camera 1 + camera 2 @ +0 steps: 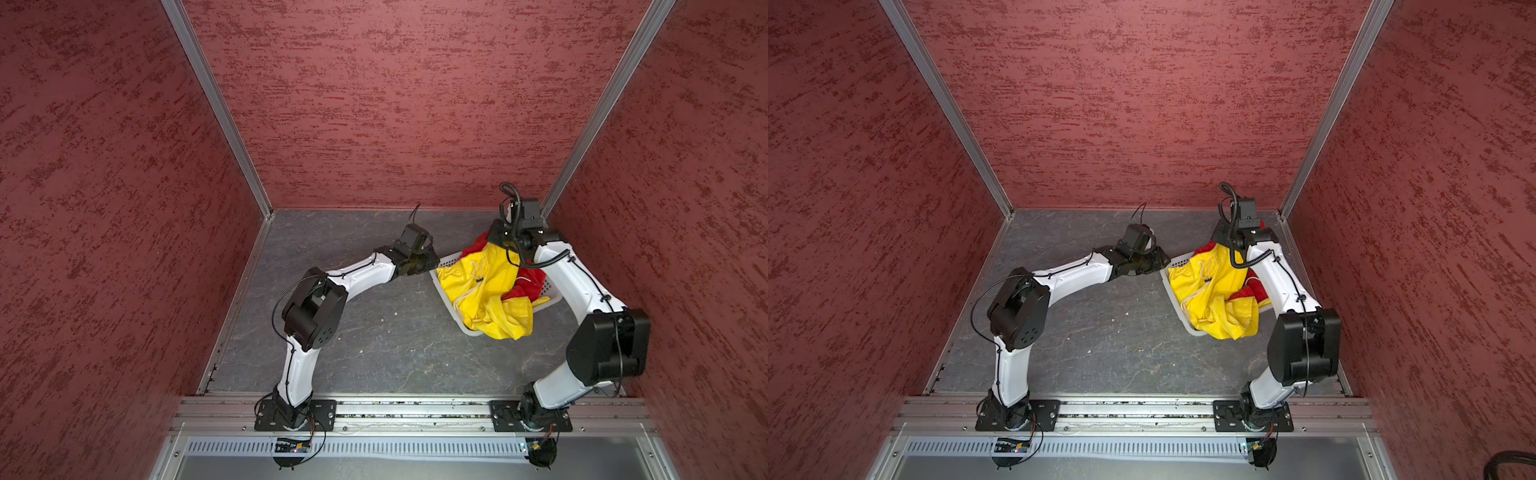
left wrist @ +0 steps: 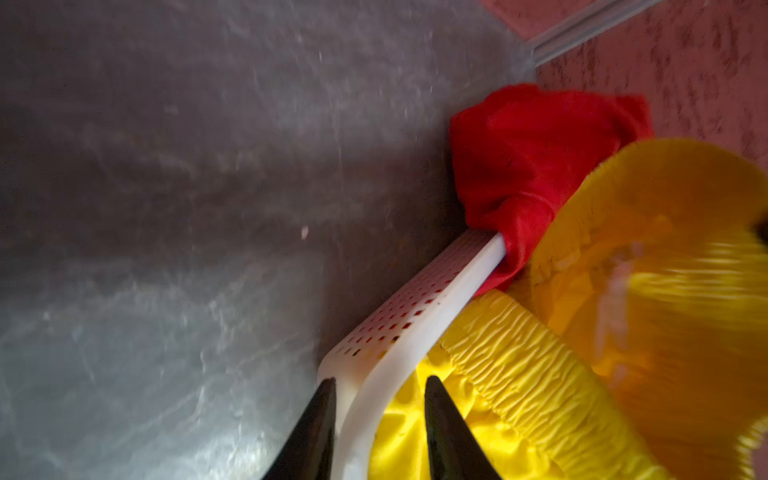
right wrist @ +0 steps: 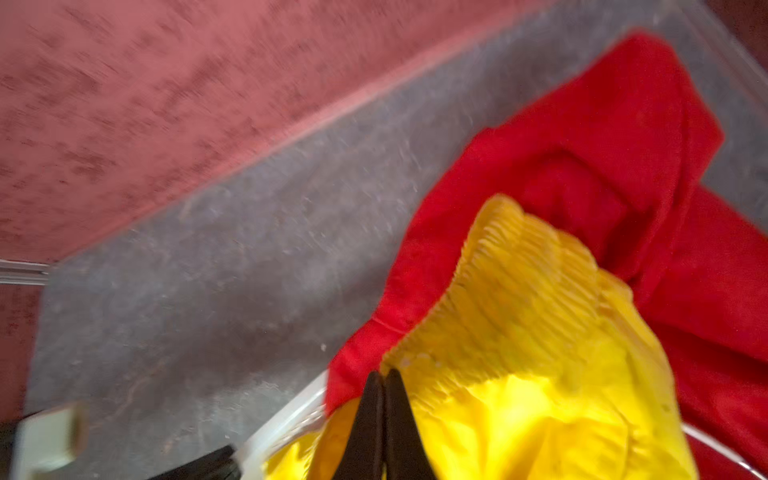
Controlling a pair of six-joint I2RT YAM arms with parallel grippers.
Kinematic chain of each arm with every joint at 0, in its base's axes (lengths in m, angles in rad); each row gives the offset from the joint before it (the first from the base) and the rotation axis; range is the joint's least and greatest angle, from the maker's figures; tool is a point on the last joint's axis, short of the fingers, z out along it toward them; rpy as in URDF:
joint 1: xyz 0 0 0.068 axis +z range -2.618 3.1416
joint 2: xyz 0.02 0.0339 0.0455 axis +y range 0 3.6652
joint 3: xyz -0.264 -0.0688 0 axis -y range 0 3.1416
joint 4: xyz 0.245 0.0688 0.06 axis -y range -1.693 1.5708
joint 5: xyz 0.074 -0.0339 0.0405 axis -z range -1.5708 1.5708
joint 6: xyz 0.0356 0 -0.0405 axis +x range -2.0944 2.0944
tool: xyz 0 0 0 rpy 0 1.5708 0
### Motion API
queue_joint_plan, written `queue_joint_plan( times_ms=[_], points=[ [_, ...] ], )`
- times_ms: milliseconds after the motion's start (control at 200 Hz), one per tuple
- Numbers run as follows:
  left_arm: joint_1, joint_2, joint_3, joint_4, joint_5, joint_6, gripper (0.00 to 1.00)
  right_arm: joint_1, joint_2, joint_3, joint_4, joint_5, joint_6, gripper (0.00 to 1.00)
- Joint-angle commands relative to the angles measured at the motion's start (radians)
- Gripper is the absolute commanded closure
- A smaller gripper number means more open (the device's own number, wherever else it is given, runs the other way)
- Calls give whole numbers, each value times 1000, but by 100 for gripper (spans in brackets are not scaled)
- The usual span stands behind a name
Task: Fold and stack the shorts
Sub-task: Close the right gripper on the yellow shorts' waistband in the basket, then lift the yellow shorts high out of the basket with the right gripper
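Spilling over basket (image 1: pixel 446 262) front rim, yellow shorts (image 1: pixel 482 291), right hand (image 3: pixel 384 382) pinched on waistband, left hand (image 2: pixel 378 386) straddling rim

**Camera arrangement**

Both top views look steeply down from above the arm bases, sharing the whole counter (image 1: pixel 374 332). Each wrist view looks along its jaws, very close to the basket (image 2: pixel 415 328) rim.

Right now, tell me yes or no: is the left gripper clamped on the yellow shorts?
No: in the left wrist view the left gripper straddles the white basket rim, beside the yellow shorts.
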State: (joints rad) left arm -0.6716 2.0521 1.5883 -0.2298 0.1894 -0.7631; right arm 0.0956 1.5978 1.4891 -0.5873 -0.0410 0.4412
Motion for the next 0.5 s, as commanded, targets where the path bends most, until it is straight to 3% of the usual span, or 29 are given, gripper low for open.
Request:
queue_joint_plan(
  times_ms=[0,135,230,381,496],
  points=[
    [30,20,106,9,42,22,59,5,-18,192,-83,35,-53,100],
    [75,-6,129,3,57,39,53,6,-39,382,-153,78,-74,100],
    [100,-83,52,-6,47,50,51,4,-63,481,-162,55,-85,100],
    [93,-235,-154,15,18,34,48,5,-194,419,73,-28,-81,100],
    [55,-261,-227,3,24,32,44,5,-259,402,212,-57,-62,100]
  ],
)
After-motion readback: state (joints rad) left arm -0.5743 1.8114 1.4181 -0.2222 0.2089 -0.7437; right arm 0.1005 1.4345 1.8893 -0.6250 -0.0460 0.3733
